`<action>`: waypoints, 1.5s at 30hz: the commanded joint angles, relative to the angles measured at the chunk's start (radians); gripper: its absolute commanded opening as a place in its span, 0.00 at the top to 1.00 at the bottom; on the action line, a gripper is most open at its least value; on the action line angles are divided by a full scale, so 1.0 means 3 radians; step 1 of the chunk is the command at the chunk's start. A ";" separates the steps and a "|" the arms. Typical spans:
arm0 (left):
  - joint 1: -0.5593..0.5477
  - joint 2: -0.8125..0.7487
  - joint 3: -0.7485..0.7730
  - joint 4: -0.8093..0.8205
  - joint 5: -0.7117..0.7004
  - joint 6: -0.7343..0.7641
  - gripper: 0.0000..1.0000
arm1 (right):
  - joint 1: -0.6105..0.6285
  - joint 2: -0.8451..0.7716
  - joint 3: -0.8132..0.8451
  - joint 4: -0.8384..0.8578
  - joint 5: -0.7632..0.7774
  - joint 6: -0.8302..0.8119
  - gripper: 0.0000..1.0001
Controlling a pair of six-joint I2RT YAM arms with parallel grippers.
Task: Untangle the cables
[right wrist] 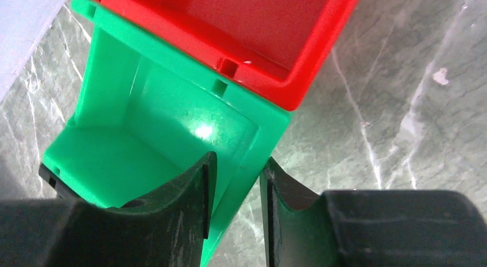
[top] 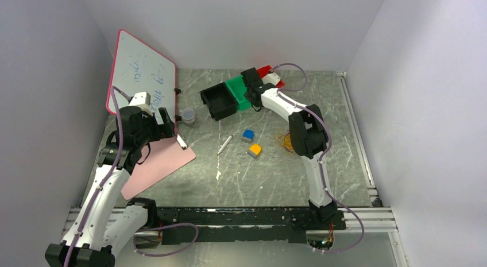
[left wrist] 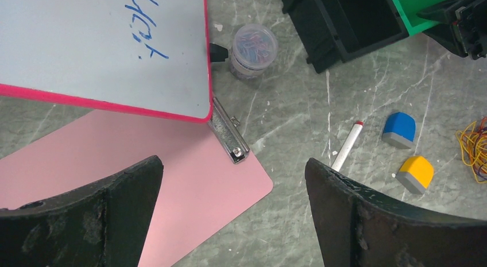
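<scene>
Cables, a small yellow-orange tangle of hair-thin loops, lie well behind the right gripper, which seemingly pinches the green bin by its wall. Left gripper gapes wide, empty. Light, floppy, snag-prone: pinch one outer loop.

Soft, even light comes from overhead, so the grey marbled table reads bright with no hard shadows. Only a faint smudge of shade lies beside the flat pink clipboard under my left fingers. My black left fingers loom dark and slightly blurred, while the red-framed whiteboard ahead of them is crisp with a mild sheen. My black right fingers are underlit and soft too. Just above them a small white glare spot sits inside the glossy green plastic bin, which is sharp. From overhead everything is grainier, and the thin yellow-orange cables blur into a smear.
</scene>
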 commanded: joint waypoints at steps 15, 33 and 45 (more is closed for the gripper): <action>-0.0029 0.0004 -0.0008 0.0015 -0.0097 -0.0036 0.02 | -0.0552 -0.0057 -0.0162 0.0421 -0.0465 -0.1285 0.71; -0.0034 0.0054 -0.0003 0.0000 -0.0123 -0.0048 0.03 | -0.0865 0.0218 0.0320 0.0062 -0.1233 -0.2477 0.52; -0.0034 0.0075 0.0001 -0.0013 -0.0128 -0.0055 0.03 | -0.0831 -0.0097 0.0084 -0.0114 -0.1202 -0.1624 0.47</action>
